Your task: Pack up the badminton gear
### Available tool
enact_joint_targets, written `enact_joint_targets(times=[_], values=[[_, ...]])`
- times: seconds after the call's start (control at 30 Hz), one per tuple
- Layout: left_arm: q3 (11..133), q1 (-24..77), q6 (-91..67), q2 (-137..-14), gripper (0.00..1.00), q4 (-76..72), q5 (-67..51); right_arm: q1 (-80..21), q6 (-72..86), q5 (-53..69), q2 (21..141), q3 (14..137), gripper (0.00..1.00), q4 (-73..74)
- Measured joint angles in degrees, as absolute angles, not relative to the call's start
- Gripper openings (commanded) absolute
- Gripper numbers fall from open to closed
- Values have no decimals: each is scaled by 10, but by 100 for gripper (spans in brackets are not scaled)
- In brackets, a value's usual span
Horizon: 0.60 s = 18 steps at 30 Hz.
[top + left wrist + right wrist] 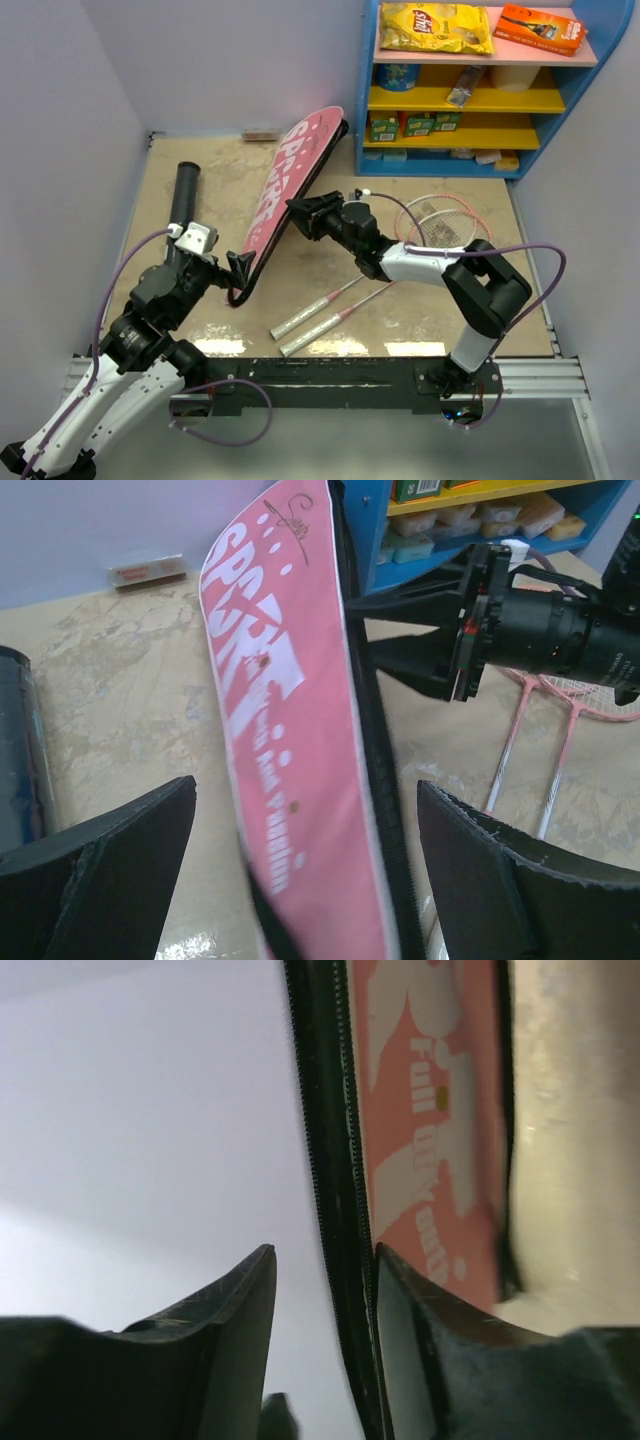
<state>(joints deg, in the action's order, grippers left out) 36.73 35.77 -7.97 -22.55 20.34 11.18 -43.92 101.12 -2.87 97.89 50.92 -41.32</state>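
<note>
1. badminton gear check: the pink bag (290, 180) lettered sport stands up on its long edge on the table (460, 320), running from near the back wall down towards my left arm.
2. left gripper (237, 270) sits at the near end of the bag. on the left wrist view its fingers (110, 860) are spread wide. the bag's pink face rises between them with a gap on either side, so nothing is clamped there.
3. right gripper (297, 213) comes in from the right at about the middle of the bag's raised edge.
4. on the right wrist view the black zip edge (335, 1160) runs between the fingers. it lies against the right-hand finger (420, 1360), and i see a gap between it and the other finger. jaws parted, not pinching.
5. two pink-framed rackets (440, 218) lie flat on the table to the right of the bag, heads overlapping beside the right arm. their pale handles (305, 322) lie side by side, pointing towards the near edge.
6. black tube (185, 190) lies on the table left of the bag, just beyond the left arm and apart from the bag.
7. yellow snack packet (435, 27) and orange box (540, 27) sit on top of the blue shelf (420, 100) in the far right corner.
</note>
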Motion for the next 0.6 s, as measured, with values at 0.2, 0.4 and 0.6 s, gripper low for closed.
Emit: enact_joint_targets(times=[0.2,0.4,0.6], values=[[367,358,-80,-225,95,204,112,-456,932,-44,943,530,56,-244],[367,358,-80,-230,95,204,114,-456,818,-121,778,536,63,-52],[373,358,-83,-298,96,210,109,-453,677,-167,724,619,62,79]])
